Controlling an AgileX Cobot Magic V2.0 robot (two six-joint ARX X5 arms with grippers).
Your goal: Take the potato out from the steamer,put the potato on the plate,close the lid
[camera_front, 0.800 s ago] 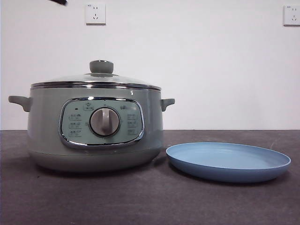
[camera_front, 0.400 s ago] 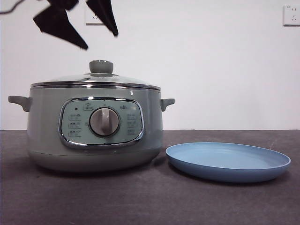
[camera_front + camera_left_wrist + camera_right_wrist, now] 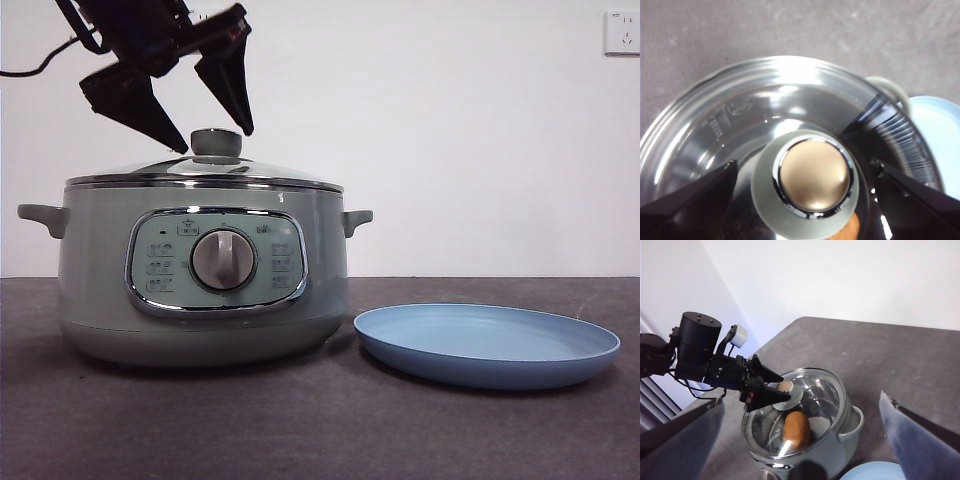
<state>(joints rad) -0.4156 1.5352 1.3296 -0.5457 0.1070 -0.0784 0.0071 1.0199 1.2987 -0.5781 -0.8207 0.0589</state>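
The pale-green steamer (image 3: 200,290) stands at the left with its glass lid (image 3: 120,170) on. My left gripper (image 3: 216,140) hangs open just above the lid, one jaw on each side of the green knob (image 3: 216,145) without touching it. In the left wrist view the chrome-topped knob (image 3: 812,175) sits between the spread jaws. The potato (image 3: 796,430) lies inside the steamer, seen through the glass. The light-blue plate (image 3: 487,345) rests on the table right of the steamer. My right gripper (image 3: 801,399) stays open high above the table, holding nothing.
Dark grey tabletop (image 3: 320,430) runs in front of the steamer and plate. A white wall with sockets (image 3: 204,28) stands behind. The steamer's side handles (image 3: 357,218) stick out left and right. A black cable (image 3: 30,70) trails from the left arm.
The left arm has come down from the top edge of the front view, and its open jaws now flank the lid's knob. Steamer, lid and plate have not moved.
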